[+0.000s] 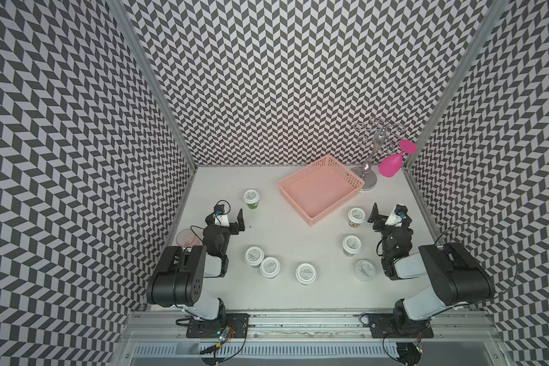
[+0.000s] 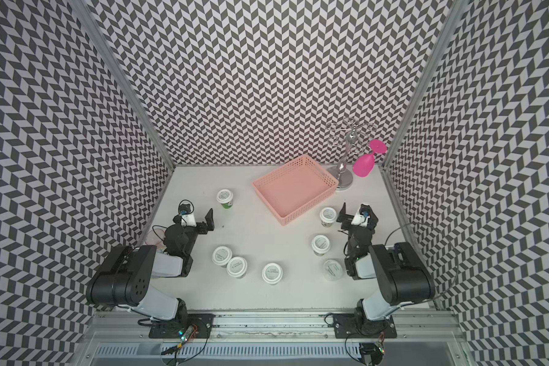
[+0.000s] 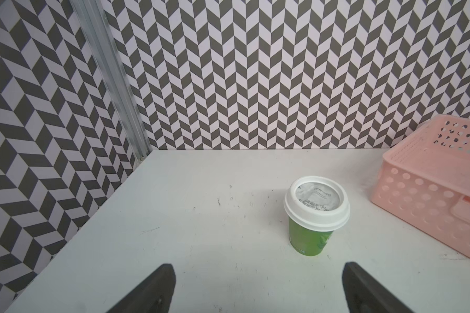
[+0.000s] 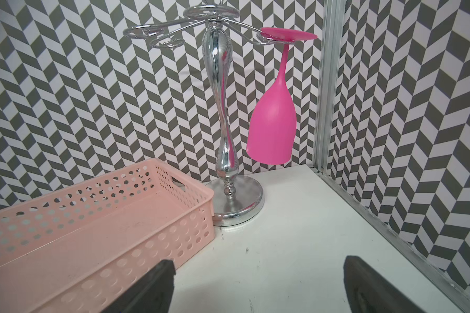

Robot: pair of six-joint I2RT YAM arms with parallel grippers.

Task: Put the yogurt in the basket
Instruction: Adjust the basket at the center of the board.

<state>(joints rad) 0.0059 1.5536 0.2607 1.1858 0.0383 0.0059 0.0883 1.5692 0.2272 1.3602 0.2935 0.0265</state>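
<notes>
Black-and-pale-grey jointed arms (image 1: 178, 279)

Brightly, evenly lit from overhead; faint soft shadows on the flat white tabletop (image 1: 282, 234). Glare streaks on the shiny chrome stemware stand (image 4: 218, 81). Wide-angle bending at edges.

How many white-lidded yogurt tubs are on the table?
7: green-sided tub left of the salmon-pink plastic basket; two and a translucent one at right; three in front. None seems hidden.
</notes>
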